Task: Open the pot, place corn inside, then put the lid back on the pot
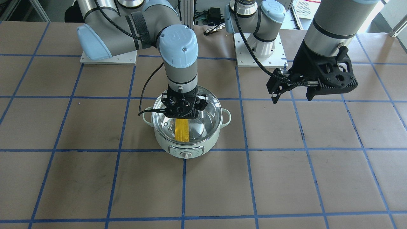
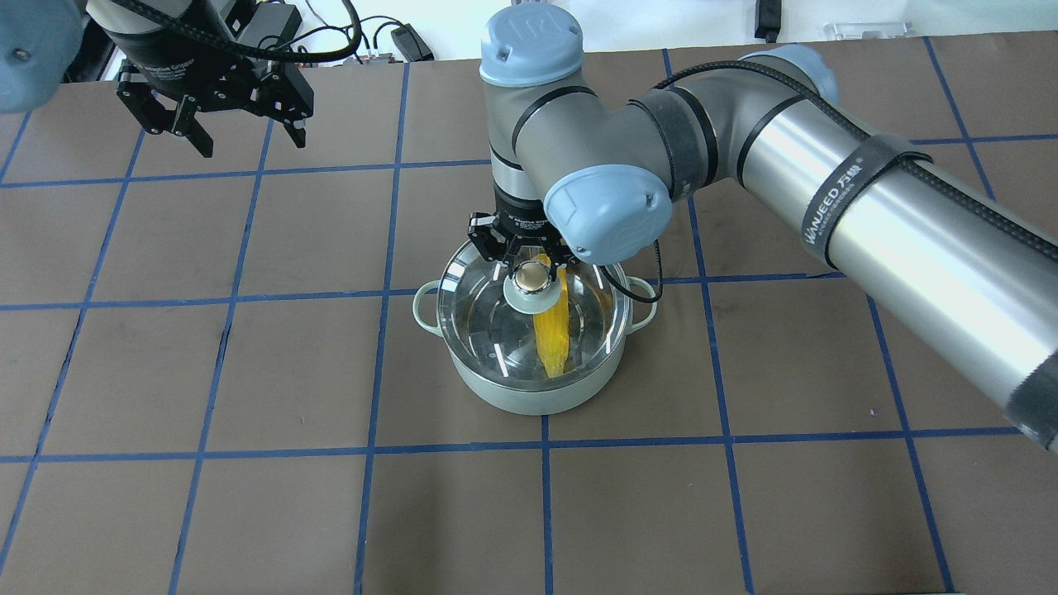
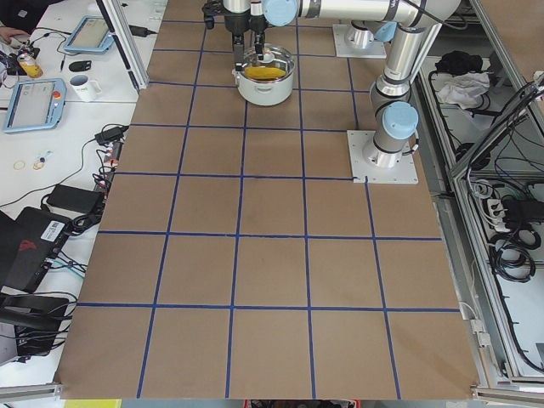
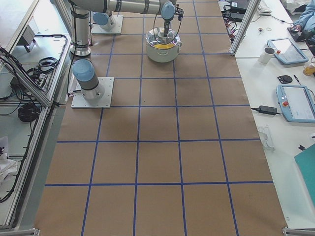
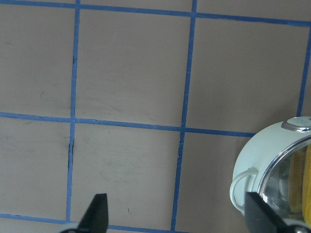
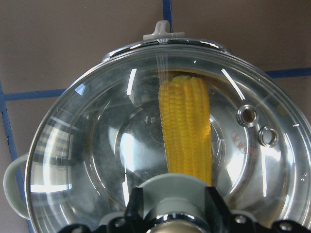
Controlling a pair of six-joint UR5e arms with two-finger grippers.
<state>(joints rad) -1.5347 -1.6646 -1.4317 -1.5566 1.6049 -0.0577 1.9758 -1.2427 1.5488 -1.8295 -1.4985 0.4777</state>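
Front-facing view: the right hand point(image 1: 184, 109) hangs over the pot point(image 1: 186, 144), and its body hides its own fingers and the knob of the lid point(image 1: 205, 122). The corn point(image 1: 182, 129) shows through the glass, lying inside the pot. The left hand point(image 1: 294, 95) hovers well apart over the bench point(image 1: 95, 184).

Overhead view: the knob point(image 2: 531, 278) is visible, gripped between the right hand's fingers point(image 2: 494, 248), and the lid covers the pot.

Side views: both hands are too small to judge.

Left wrist view: the fingertips point(image 5: 97, 216) are spread wide with nothing between them, and the pot is cut off at the edge.

Right wrist view: the fingers flank the knob's base, and one pot handle point(image 6: 12, 189) is cropped.
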